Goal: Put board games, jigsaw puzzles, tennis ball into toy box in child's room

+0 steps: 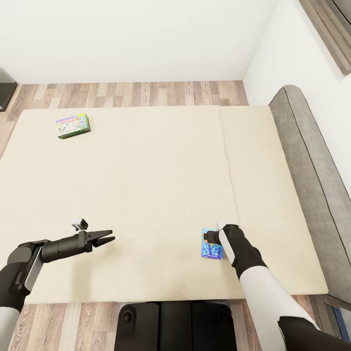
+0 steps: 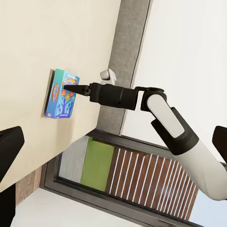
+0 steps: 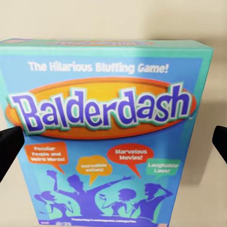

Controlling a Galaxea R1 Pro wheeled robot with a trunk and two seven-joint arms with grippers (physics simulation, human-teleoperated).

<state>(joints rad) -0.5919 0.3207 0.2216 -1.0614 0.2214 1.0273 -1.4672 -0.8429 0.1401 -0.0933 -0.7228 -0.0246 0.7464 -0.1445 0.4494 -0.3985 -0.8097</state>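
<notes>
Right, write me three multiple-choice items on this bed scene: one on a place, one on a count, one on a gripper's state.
1. Where does the green-bordered flat game box lie on the cream mattress?
A. Near its far left corner
B. Against the grey headboard
C. Beside the blue box

2. How many flat game boxes lie on the mattress?
A. One
B. Two
C. Three

3. How is the right gripper set over the blue "Balderdash" game box?
A. Shut on the box
B. Open, fingertips at either side of it
C. Shut, away from it

Answers:
1. A, the head view shows it far from the blue box and from the grey headboard.
2. B, the green-bordered one and the blue one.
3. B, the right wrist view shows the dark fingertips spread at both edges, with the box between them.
</notes>
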